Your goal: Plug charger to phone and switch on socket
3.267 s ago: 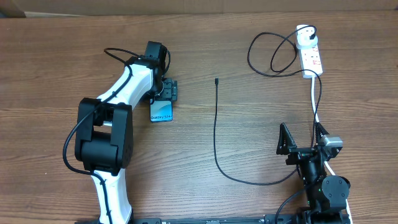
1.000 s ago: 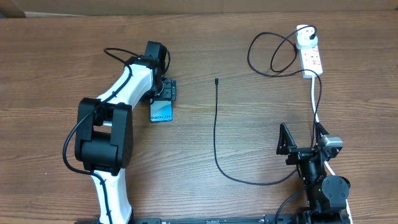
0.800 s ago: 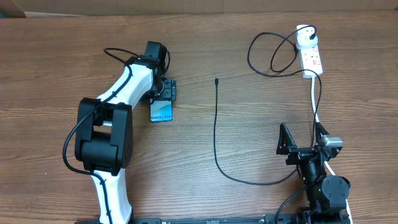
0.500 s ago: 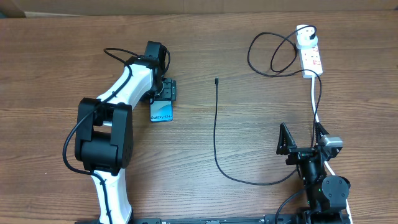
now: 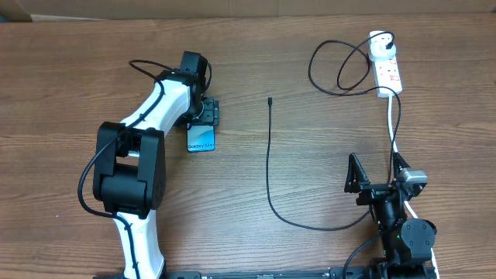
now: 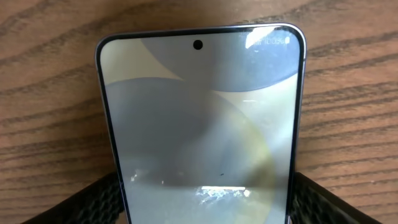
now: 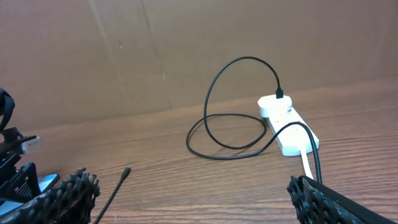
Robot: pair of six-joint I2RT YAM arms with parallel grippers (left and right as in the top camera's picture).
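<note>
While left gripper (image 5: 203, 122) pinches phone (image 5: 201, 140) across its width, fingers (image 6: 93, 200) on both long edges, we see right gripper (image 5: 376, 173) spread wide, holding nothing. On table (image 5: 310, 62), charger (image 5: 269, 155) tip well apart from phone. Far right, socket (image 5: 388, 72), cable loops beside it. Only left wrist shows phone's top edge; only right wrist shows cardboard wall (image 7: 124, 50) behind socket.

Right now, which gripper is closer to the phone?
Left. The left gripper straddles the phone, flanking its long edges. The right gripper hangs open far across the table, near the front edge on the socket side.
</note>
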